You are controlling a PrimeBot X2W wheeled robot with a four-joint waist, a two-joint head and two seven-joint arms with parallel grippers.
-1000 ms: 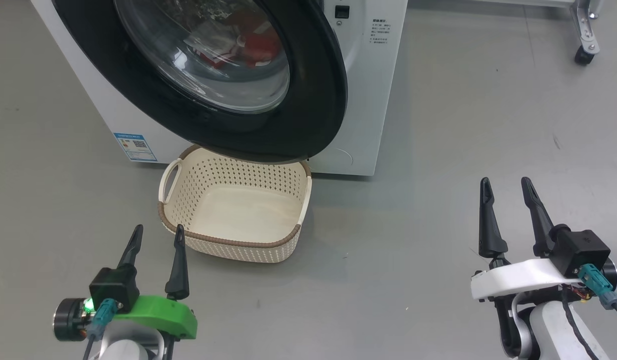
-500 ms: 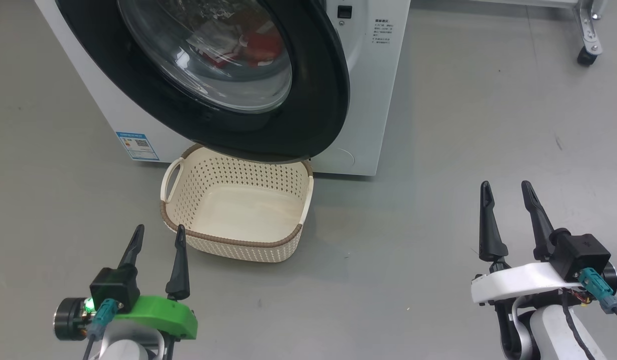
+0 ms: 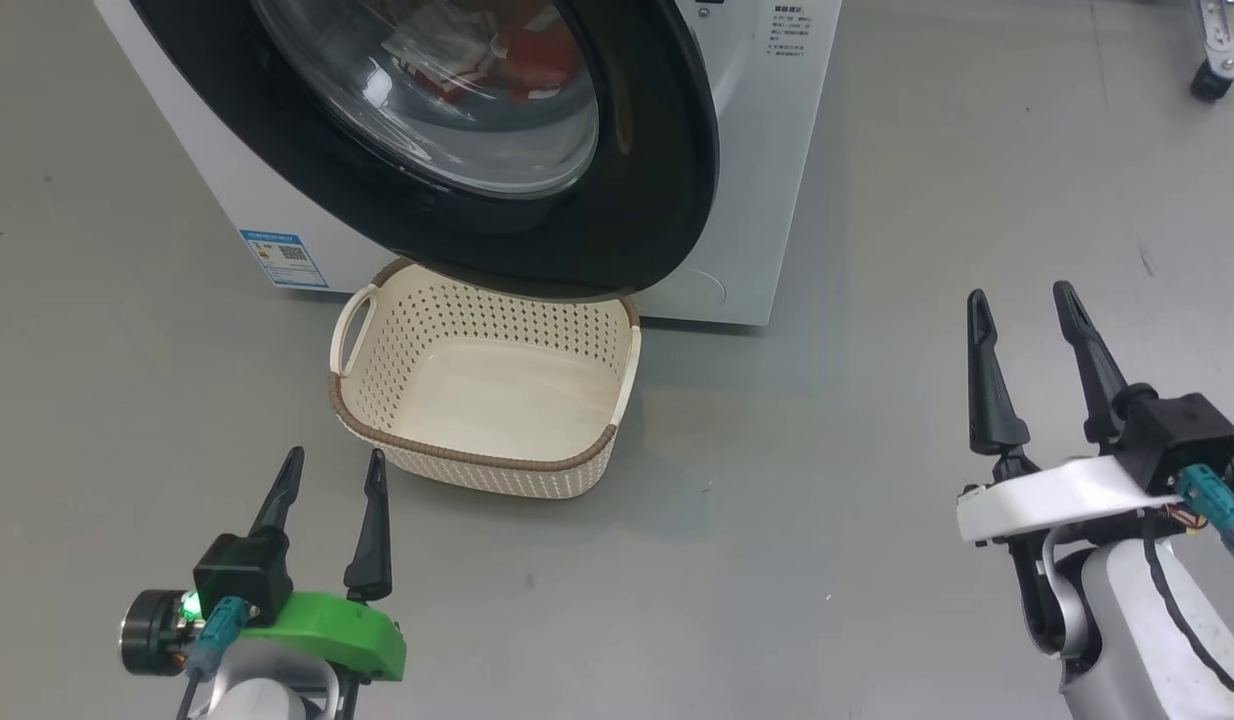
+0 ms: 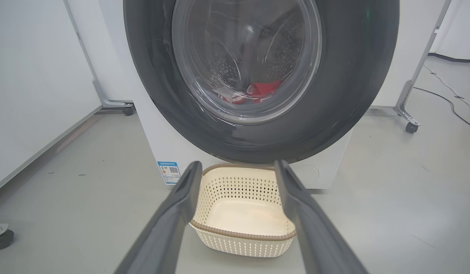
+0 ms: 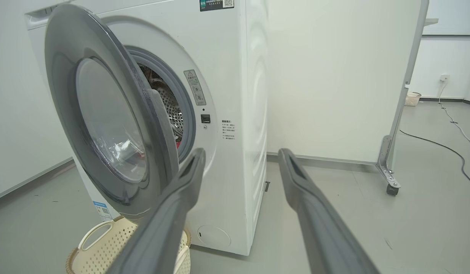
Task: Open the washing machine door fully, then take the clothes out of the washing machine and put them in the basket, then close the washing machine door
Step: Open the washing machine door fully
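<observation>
Clothes (image 4: 263, 88) are sitting inside the washing machine (image 3: 767, 150), and I am seeing their red cloth through the glass of the washing machine door (image 3: 667, 180). The door is hanging partly open, not swung all the way round, so I am thinking the first job is only half done. The basket (image 3: 477, 458) is sitting on the floor (image 3: 877, 560) right at the foot of the machine, partly under the bottom edge of the door, and nothing is lying in it. My left tool (image 3: 336, 457) is hovering low by the near left corner of the basket, fingers apart, holding nothing. My right tool (image 3: 1020, 294) is hovering over bare floor, well off to the right of the machine, fingers apart too, holding nothing. So I am guessing nearly everything is waiting: swinging the door wide, lifting the clothes out, dropping them in the basket, and shutting the door.
</observation>
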